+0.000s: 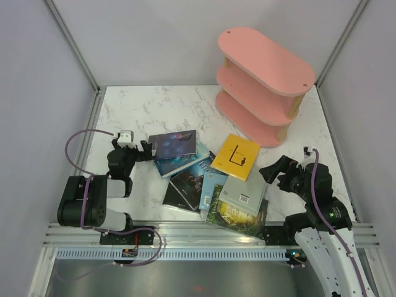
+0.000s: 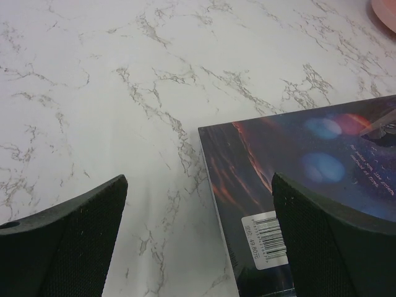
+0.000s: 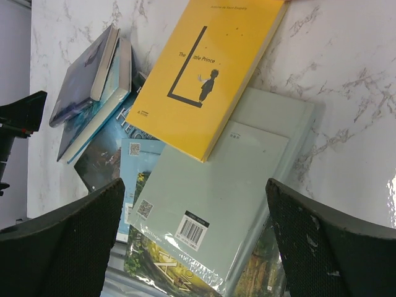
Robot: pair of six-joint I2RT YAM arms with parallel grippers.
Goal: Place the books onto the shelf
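The left claw (image 1: pixel 146 150) is gaping wide, holding nothing, low over the white marble-patterned bench (image 1: pixel 133 111). It is sitting at the 9 o'clock edge of the dark purple-blue paperback (image 1: pixel 176 144). In the left wrist view its right finger (image 2: pixel 331 241) is overlapping that book's barcode corner, though I cannot tell whether it is touching.

The purple-blue paperback is lying on top of a teal paperback (image 1: pixel 180 164). At 6 o'clock from these, a black paperback (image 1: pixel 185 189) is lying flat, with a light blue paperback (image 1: pixel 213 180) just beside it. Further right, the yellow paperback (image 1: pixel 236 156) is resting partly over the grey paperback (image 1: pixel 243 193), which is covering a green-yellow landscape paperback (image 1: pixel 238 216).

The right claw (image 1: pixel 272 173) is also spreading wide and empty, hovering at 3 o'clock of the grey paperback.

The pink three-tier oval shelf with light wooden posts (image 1: pixel 263 80) is standing upright at 1 o'clock from the pile, with the yellow paperback's corner right by its base.
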